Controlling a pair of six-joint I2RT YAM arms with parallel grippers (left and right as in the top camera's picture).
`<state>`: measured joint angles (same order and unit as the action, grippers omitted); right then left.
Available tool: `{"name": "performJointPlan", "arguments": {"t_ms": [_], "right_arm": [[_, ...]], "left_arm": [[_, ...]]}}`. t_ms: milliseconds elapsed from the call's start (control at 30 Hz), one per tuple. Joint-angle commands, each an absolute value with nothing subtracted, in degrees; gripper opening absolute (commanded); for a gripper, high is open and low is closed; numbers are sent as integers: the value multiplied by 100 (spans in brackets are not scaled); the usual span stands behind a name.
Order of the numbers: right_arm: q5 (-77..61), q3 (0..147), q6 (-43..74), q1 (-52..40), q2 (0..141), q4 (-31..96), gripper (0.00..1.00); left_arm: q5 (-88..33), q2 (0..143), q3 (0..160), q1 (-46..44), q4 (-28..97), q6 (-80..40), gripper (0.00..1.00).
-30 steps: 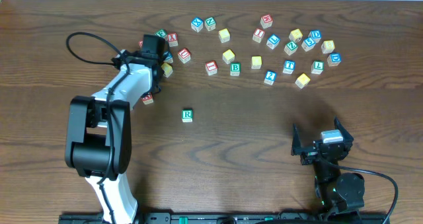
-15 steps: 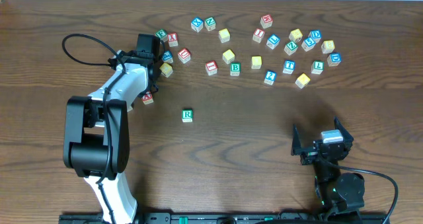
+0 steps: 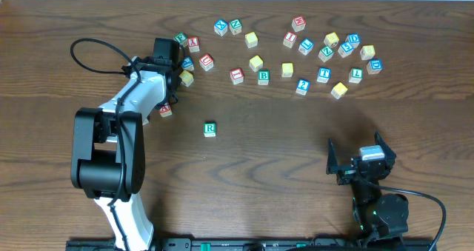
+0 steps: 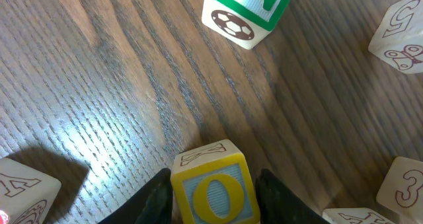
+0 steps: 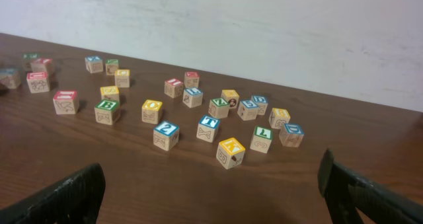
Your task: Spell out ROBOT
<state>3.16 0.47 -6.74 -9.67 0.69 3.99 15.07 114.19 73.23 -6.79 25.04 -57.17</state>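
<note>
My left gripper (image 4: 215, 207) is partly open around a yellow-framed O cube (image 4: 215, 187), one dark finger (image 4: 158, 197) at each side, and the cube rests on the wood. From overhead this gripper (image 3: 183, 73) sits at the left end of the cube scatter, half covering the O cube (image 3: 188, 79). The green R cube (image 3: 209, 129) stands alone nearer the front. In the scatter are the green B cube (image 3: 264, 77), the blue T cube (image 3: 324, 75) and a yellow-topped cube (image 3: 256, 62). My right gripper (image 3: 361, 162) waits open at the front right, its fingers (image 5: 66, 197) wide apart around nothing.
A green cube with a football picture (image 4: 248, 9) lies just beyond the O cube, with other cubes (image 4: 400, 29) close on the right and lower left. Red-lettered cubes (image 3: 207, 60) and a blue 2 cube (image 3: 302, 86) mix with the scatter. A black cable (image 3: 92, 47) loops left of the arm.
The left gripper's jaws closed in on the yellow O cube. The right arm and the other cubes stayed still.
</note>
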Motion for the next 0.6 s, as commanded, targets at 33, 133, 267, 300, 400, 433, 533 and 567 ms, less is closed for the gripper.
{"name": "performJointPlan", "arguments": {"t_ms": [33,133,267,300,400,433,533,567], "right_arm": [[287,32,-735,-904,54,410,99],[287,32,-735,-904,54,410,99],[287,32,-735,-904,54,410,99],[287,32,-735,-904,54,410,99],[287,32,-738,-904,54,410,99],[287,32,-735,-904,54,410,99],[287,32,-735,-904,54,410,99],[287,32,-735,-904,54,410,99]], "left_arm": [[1522,11542,7446,-666,2491,-5730,40],[1525,11542,7446,-666,2491,-5730,40],[1525,11542,7446,-666,2488,-5728,40],[1525,11542,7446,-666,2488,-5730,40],[1522,11542,7446,-666,2488,-5728,38],[1522,11542,7446,-666,2491,-5728,36],[1520,11542,7446,-666,2491,-5725,33],[1520,11542,7446,-666,2493,-5725,31]]}}
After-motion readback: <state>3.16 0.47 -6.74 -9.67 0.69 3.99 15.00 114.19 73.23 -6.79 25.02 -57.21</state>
